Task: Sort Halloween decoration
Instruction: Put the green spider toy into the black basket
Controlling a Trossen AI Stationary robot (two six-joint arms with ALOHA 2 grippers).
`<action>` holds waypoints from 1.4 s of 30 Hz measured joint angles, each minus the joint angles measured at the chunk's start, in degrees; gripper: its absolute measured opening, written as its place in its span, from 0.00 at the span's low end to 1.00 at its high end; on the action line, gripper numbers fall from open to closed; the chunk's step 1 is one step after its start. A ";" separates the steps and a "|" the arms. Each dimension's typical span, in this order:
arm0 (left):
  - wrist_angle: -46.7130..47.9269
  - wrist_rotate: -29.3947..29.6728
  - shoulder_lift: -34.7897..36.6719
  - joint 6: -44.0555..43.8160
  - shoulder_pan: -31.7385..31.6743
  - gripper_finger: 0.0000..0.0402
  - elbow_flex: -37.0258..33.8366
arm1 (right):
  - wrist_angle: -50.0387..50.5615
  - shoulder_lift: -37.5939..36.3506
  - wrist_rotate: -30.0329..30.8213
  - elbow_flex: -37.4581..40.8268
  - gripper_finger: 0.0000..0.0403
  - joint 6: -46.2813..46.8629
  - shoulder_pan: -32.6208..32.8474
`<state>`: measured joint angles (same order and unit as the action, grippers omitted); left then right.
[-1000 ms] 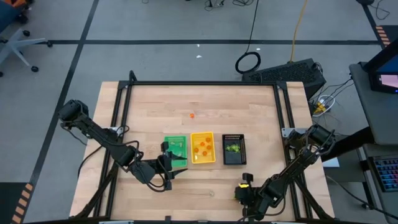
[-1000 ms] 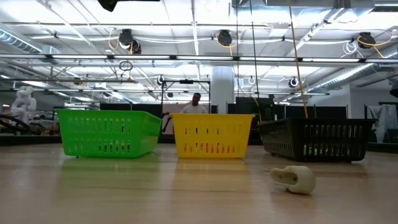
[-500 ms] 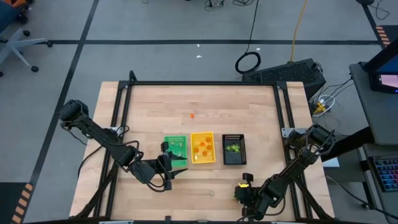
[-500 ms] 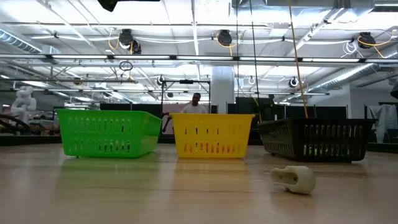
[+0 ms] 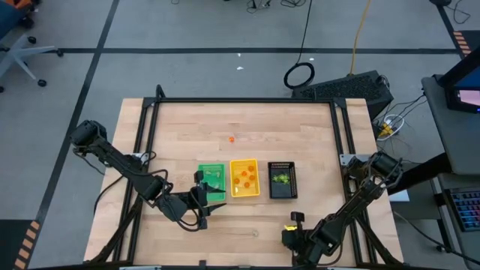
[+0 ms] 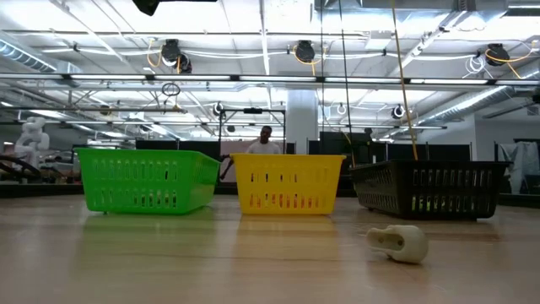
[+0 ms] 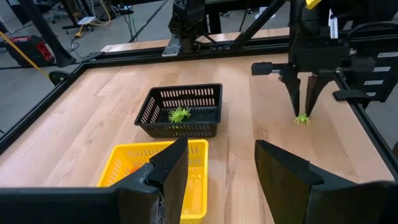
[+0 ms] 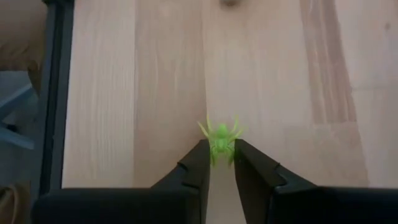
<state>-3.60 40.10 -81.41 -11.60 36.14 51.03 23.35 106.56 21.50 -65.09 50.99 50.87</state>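
A: Green spider (image 8: 221, 140) sits pinched between the right gripper (image 8: 219, 163) fingertips, at the table's (image 5: 315, 150) near right edge, well apart from the black tray (image 7: 180, 112).

B: Left gripper (image 7: 217, 163)?

A: Parted, empty, near the green tray. No readable labels or writing anywhere.

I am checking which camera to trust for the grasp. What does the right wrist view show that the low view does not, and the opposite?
Only the right wrist view shows the right gripper closed on a yellow-green spider above the wooden table. Only the low view shows the green tray, yellow tray, black tray, a pale whitish trinket and a person behind. Both show the table.
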 joint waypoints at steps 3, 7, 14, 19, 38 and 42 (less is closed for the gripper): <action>0.00 0.00 0.00 0.00 0.00 0.46 0.00 | 0.29 -0.01 0.41 -1.14 0.13 -1.37 -0.42; -0.01 0.00 0.00 0.00 0.00 0.46 0.00 | 1.09 -0.05 0.50 -3.40 0.13 -4.54 -1.16; 0.00 0.00 0.00 0.02 -0.01 0.46 0.00 | 6.10 -4.88 0.87 -6.76 0.13 -9.80 -2.17; 0.00 0.00 0.00 0.02 0.00 0.46 0.00 | 8.31 -11.34 3.90 -6.76 0.13 -13.09 -2.35; -0.75 0.00 0.00 0.00 -0.18 0.46 0.00 | -36.71 -18.88 25.09 16.59 0.13 -35.17 -2.21; -0.81 0.04 -0.01 -0.04 -0.19 0.46 0.00 | -55.71 -18.93 24.86 22.09 0.13 -46.84 -4.46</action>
<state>-4.40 40.14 -81.41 -11.64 35.94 51.03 -32.36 87.63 46.36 -43.00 4.16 46.41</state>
